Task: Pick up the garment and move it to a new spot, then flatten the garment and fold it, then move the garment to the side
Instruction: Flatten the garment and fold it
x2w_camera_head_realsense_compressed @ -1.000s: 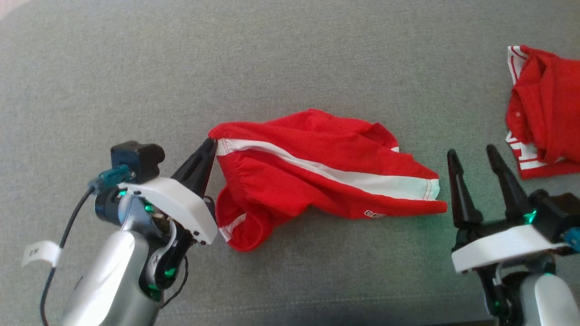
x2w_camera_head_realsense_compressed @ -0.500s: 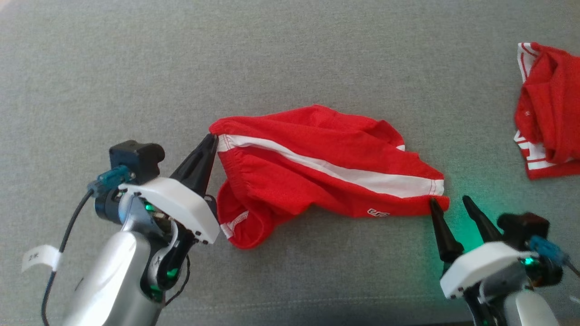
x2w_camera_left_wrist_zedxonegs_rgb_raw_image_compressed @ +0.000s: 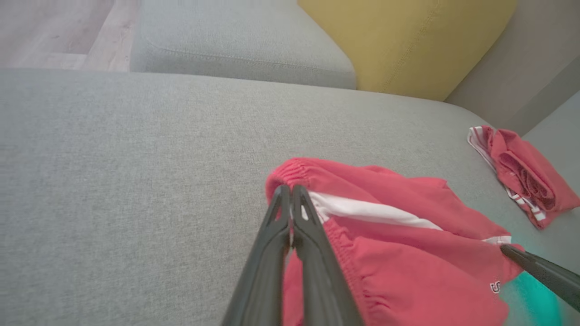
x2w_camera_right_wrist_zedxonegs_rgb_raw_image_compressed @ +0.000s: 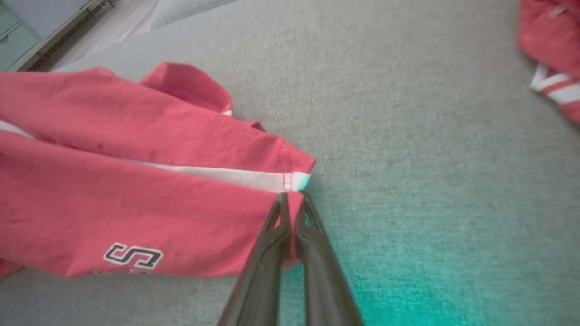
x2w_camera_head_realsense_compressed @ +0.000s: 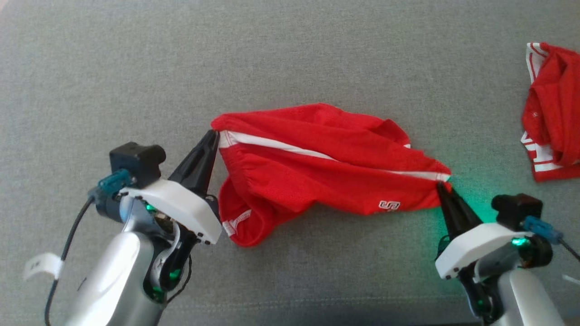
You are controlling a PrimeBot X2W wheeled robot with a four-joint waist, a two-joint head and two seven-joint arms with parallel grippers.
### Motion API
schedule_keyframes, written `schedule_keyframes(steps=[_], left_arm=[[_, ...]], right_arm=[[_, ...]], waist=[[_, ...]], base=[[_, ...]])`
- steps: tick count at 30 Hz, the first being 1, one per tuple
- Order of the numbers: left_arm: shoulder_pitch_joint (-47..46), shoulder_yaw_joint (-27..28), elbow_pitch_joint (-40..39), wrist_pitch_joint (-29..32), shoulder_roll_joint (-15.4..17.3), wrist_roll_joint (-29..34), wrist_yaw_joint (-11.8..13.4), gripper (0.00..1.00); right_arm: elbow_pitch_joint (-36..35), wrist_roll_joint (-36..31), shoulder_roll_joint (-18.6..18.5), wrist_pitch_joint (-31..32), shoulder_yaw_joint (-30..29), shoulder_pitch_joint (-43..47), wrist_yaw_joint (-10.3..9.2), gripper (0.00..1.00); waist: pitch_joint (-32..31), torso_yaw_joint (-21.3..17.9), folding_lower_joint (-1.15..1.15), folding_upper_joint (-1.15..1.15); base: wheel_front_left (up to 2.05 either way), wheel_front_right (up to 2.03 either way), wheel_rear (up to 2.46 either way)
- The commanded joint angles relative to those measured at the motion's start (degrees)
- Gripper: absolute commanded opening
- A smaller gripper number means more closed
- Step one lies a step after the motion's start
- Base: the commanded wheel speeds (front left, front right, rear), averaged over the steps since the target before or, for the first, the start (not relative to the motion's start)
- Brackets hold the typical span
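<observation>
The garment [x2w_camera_head_realsense_compressed: 317, 167] is a pair of red shorts with a white side stripe and a small logo, rumpled on the grey sofa cushion [x2w_camera_head_realsense_compressed: 290, 59]. My left gripper [x2w_camera_head_realsense_compressed: 213, 136] is shut on its waistband corner at the left end; in the left wrist view that gripper [x2w_camera_left_wrist_zedxonegs_rgb_raw_image_compressed: 290, 190] pinches the gathered elastic of the garment [x2w_camera_left_wrist_zedxonegs_rgb_raw_image_compressed: 398, 235]. My right gripper [x2w_camera_head_realsense_compressed: 440, 185] is shut on the leg hem at the right end. In the right wrist view that gripper [x2w_camera_right_wrist_zedxonegs_rgb_raw_image_compressed: 292, 197] clamps the hem of the garment [x2w_camera_right_wrist_zedxonegs_rgb_raw_image_compressed: 136, 181] just below the stripe.
A second red and white piece of clothing [x2w_camera_head_realsense_compressed: 553, 108] lies bunched at the far right of the cushion, also in the left wrist view as clothing [x2w_camera_left_wrist_zedxonegs_rgb_raw_image_compressed: 525, 172]. A yellow pillow [x2w_camera_left_wrist_zedxonegs_rgb_raw_image_compressed: 408, 40] and another grey cushion [x2w_camera_left_wrist_zedxonegs_rgb_raw_image_compressed: 235, 40] stand behind.
My right gripper came in from the right, lowered to the leg hem and shut on it, pulling that end taut. The left gripper kept its hold. The camera shifted slightly.
</observation>
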Motion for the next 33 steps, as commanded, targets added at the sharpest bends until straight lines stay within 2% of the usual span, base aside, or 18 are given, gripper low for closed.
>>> schedule_keyframes(steps=[1,6,11,20,26,33], left_arm=[[-2.04,2.11,-2.63,-1.04,1.51,0.6,-0.17,0.0],[-2.29,2.08,-5.08,-4.01,2.14,2.45,-0.08,0.0],[-4.01,2.49,-9.32,-7.82,3.05,4.81,-0.27,0.0],[-13.54,4.39,-15.11,-9.57,4.54,8.23,-0.49,0.0],[-20.86,5.71,-14.78,-7.78,4.99,8.31,-0.93,0.0],[-23.99,5.76,-12.44,-6.56,4.98,7.03,-1.85,0.0]], right_arm=[[-2.55,0.2,-1.16,-1.17,1.23,-0.87,-0.05,0.0],[-8.17,0.11,-2.38,-3.2,1.27,-0.78,-0.05,0.0],[-16.96,-0.58,-4.12,-3.69,0.61,-2.4,-0.05,0.0],[-30.66,-1.98,-7.63,2.41,-1.3,-11.05,-0.05,0.0],[-33.52,-0.74,-8.17,5.93,-2.37,-16.7,-0.05,0.0],[-33.28,0.59,-7.21,7.79,-2.23,-18.82,-0.05,0.0]], waist=[[-0.18,-0.02,0.0,0.0],[-1.01,-0.33,0.0,0.0],[-2.94,-0.45,0.0,0.0],[-8.43,-0.49,0.0,0.0],[-11.4,-0.8,0.0,0.0],[-12.15,-1.06,0.0,0.0]], base=[[0.0,0.0,0.0],[0.0,0.0,0.0],[0.0,0.0,0.0],[0.0,0.0,0.0],[0.0,0.0,0.0],[0.0,0.0,0.0]])
